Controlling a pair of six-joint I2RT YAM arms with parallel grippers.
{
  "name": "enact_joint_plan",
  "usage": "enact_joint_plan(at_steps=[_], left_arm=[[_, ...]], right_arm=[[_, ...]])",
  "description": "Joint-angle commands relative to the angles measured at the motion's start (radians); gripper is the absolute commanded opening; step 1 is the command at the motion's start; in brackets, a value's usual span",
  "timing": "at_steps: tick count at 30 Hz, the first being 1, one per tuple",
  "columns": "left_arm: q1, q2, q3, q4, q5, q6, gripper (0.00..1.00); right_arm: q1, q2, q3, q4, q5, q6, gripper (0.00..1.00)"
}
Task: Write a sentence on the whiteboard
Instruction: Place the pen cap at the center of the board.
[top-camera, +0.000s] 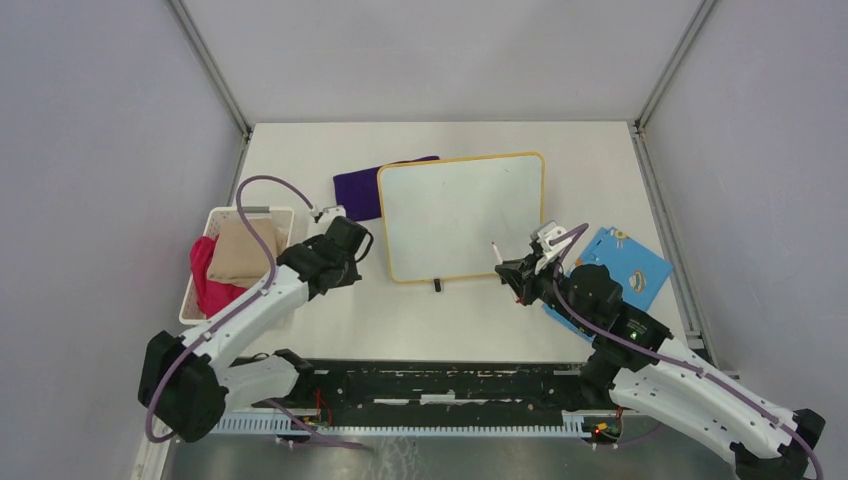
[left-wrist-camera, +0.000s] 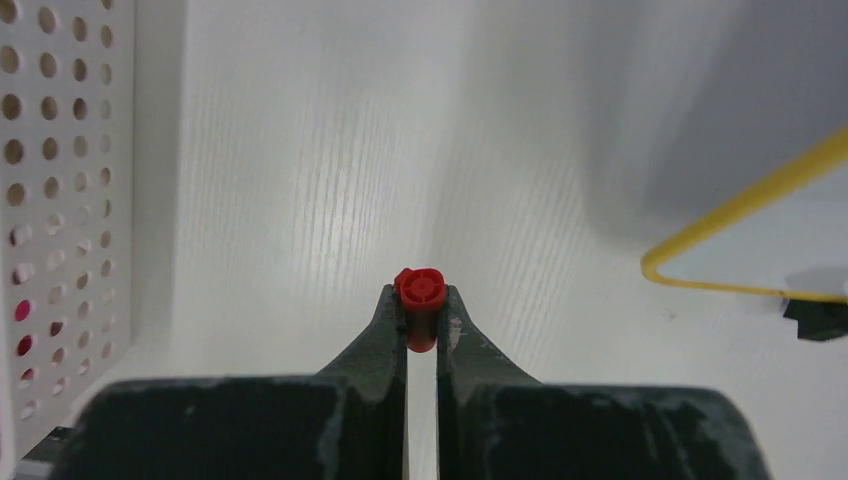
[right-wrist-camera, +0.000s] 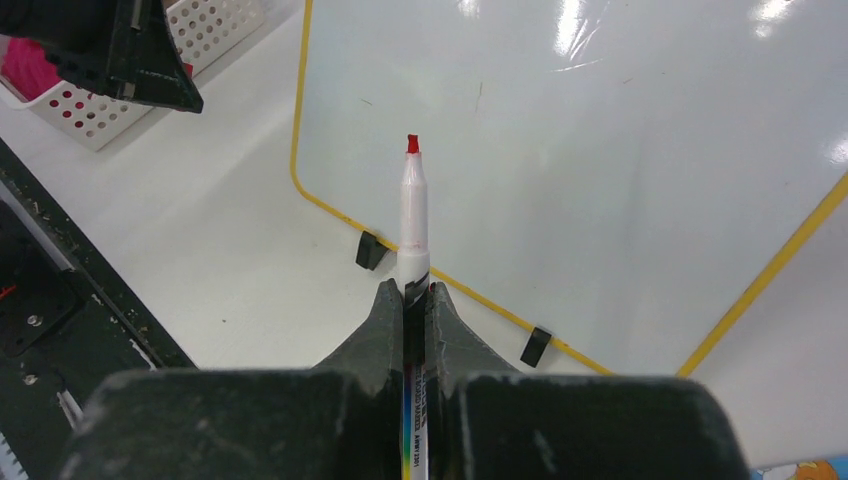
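The whiteboard (top-camera: 460, 215) lies flat at mid-table, glossy white in a yellow frame, with black feet on its near edge. Its surface (right-wrist-camera: 620, 150) is blank; no sentence shows on it. My right gripper (top-camera: 515, 272) (right-wrist-camera: 414, 295) is shut on a white marker (right-wrist-camera: 413, 210), whose bare red tip hovers over the board's near right part. My left gripper (top-camera: 340, 240) (left-wrist-camera: 421, 310) is shut on the marker's red cap (left-wrist-camera: 420, 290), above the table between the basket and the board's near left corner (left-wrist-camera: 690, 250).
A white perforated basket (top-camera: 235, 262) (left-wrist-camera: 60, 200) with pink and tan cloths sits at the left. A purple cloth (top-camera: 358, 188) lies at the board's far left corner. A blue card (top-camera: 625, 265) lies right of the board, under my right arm.
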Motion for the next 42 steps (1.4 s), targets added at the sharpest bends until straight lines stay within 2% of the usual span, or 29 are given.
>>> enact_joint_plan(at_steps=[1, 9, 14, 30, 42], left_arm=[[0.135, 0.099, -0.031, 0.177, 0.219, 0.011, 0.02], [0.183, 0.354, 0.034, 0.26, 0.247, 0.045, 0.02], [0.189, 0.424, 0.058, 0.286, 0.257, 0.05, 0.02], [0.195, 0.492, 0.043, 0.297, 0.26, 0.063, 0.19], [0.197, 0.492, 0.02, 0.31, 0.27, 0.063, 0.23]], right_arm=[[-0.002, -0.033, -0.009, -0.015, 0.053, -0.048, 0.0], [-0.001, -0.052, -0.013, -0.013, 0.016, -0.068, 0.0], [-0.002, -0.058, -0.006, -0.021, 0.022, -0.078, 0.0], [-0.001, -0.023, 0.011, -0.001, 0.024, -0.098, 0.0], [0.0, -0.02, 0.011, -0.002, 0.014, -0.091, 0.0]])
